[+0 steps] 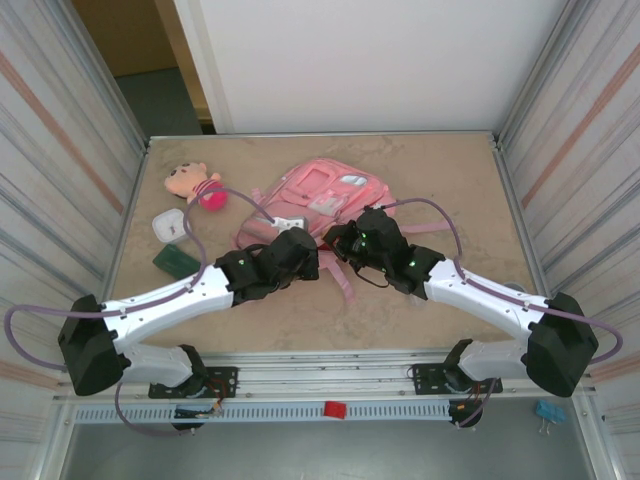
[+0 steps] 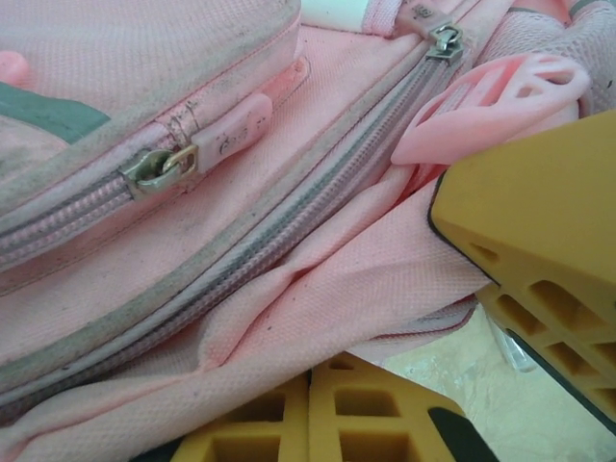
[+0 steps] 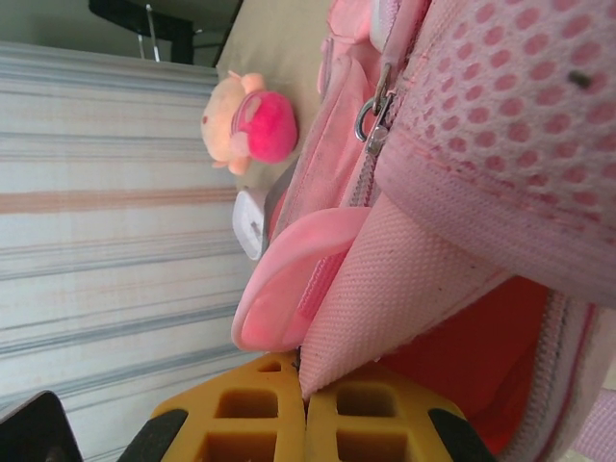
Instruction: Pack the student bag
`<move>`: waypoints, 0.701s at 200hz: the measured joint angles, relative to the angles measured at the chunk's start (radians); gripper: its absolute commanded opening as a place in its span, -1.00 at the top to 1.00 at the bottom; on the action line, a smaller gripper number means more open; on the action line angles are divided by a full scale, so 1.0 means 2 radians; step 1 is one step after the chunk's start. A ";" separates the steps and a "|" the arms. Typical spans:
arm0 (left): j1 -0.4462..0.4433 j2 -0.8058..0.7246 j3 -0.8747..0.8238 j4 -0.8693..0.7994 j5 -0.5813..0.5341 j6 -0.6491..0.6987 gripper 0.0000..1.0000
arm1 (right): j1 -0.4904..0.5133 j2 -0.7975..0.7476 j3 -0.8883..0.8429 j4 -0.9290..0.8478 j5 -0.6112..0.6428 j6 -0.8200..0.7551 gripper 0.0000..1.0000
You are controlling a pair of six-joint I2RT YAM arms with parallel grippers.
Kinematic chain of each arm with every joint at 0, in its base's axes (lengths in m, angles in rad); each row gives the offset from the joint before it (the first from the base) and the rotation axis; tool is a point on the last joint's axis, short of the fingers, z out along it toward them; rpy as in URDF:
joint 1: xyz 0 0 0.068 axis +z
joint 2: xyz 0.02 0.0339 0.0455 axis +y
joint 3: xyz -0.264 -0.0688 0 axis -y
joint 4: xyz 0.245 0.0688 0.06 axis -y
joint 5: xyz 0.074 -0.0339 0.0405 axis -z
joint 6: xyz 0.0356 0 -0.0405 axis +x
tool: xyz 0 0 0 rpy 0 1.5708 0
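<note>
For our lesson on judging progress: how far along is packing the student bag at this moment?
Done: the student bag lies mid-table, its mouth apparently parted, red lining showing. In hand: the left gripper and right gripper each pinch its pink fabric. To do: the plush doll, small white object and dark green object lie outside the bag, so nothing looks packed.

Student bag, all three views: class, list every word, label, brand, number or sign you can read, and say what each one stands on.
No text can be read in these pictures.
pink zip tab on the student bag: embossed marks, too blurred to read.
second zip tab at the top edge: faint marks, too blurred to read.
white patch on the bag's front: too small to read.
</note>
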 measured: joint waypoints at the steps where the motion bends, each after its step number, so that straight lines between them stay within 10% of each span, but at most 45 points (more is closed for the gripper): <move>1: 0.000 0.000 -0.001 0.000 0.001 0.000 1.00 | 0.000 0.000 0.000 0.000 0.000 0.000 1.00; 112: 0.087 -0.147 -0.086 -0.090 0.038 0.036 1.00 | -0.110 -0.026 0.002 -0.047 -0.105 -0.040 1.00; 140: 0.092 -0.154 -0.087 -0.073 0.083 0.059 0.35 | -0.099 -0.025 0.003 -0.048 -0.118 -0.039 1.00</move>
